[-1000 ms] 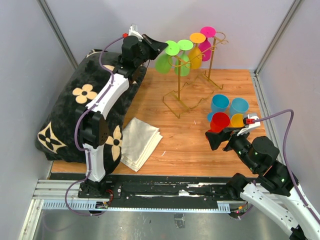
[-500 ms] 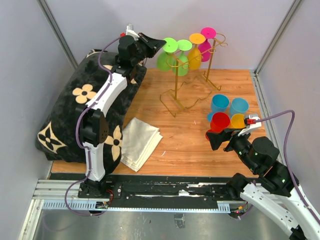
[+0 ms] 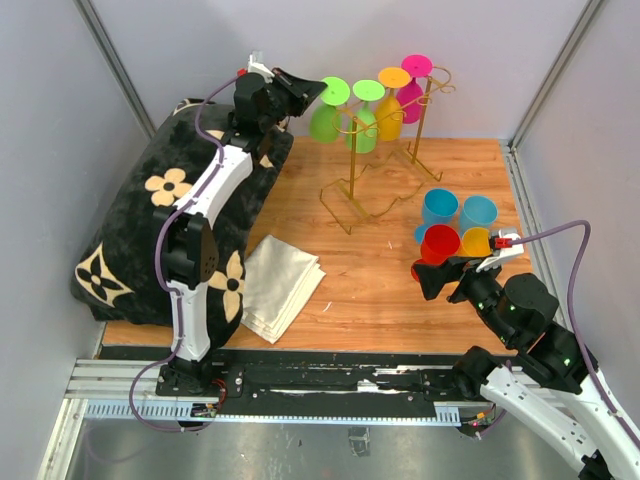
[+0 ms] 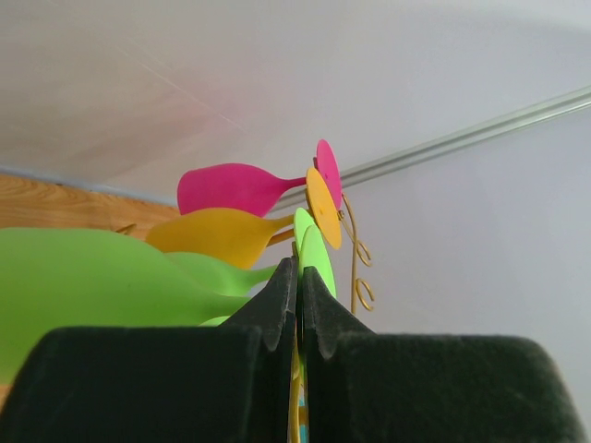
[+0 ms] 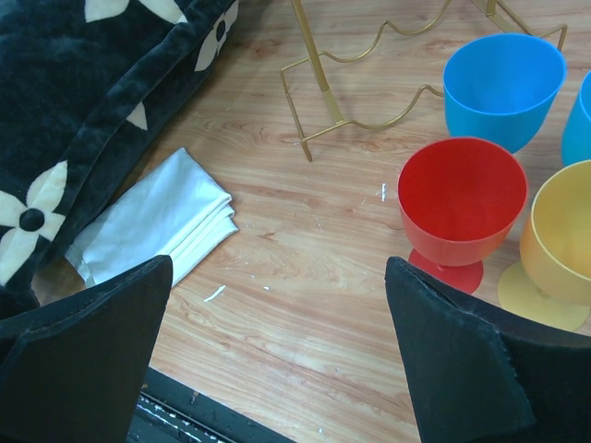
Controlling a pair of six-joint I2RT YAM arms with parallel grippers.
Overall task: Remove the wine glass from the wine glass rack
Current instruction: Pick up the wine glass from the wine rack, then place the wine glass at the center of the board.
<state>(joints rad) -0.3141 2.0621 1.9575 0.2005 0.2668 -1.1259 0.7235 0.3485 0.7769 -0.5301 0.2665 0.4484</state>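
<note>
My left gripper (image 3: pixel 312 88) at 11 o'clock, fingers pinched on the foot of the lime wine glass (image 3: pixel 323 124), it hanging at the 9 o'clock end of the wine glass rack (image 3: pixel 350 185), my right gripper (image 5: pixel 277 268) spread wide, red glass (image 5: pixel 459 198) at its 11 o'clock.

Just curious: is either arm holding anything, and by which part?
The left end effector pinches the leftmost green wine glass by its foot's edge; the right end effector holds nothing.
</note>
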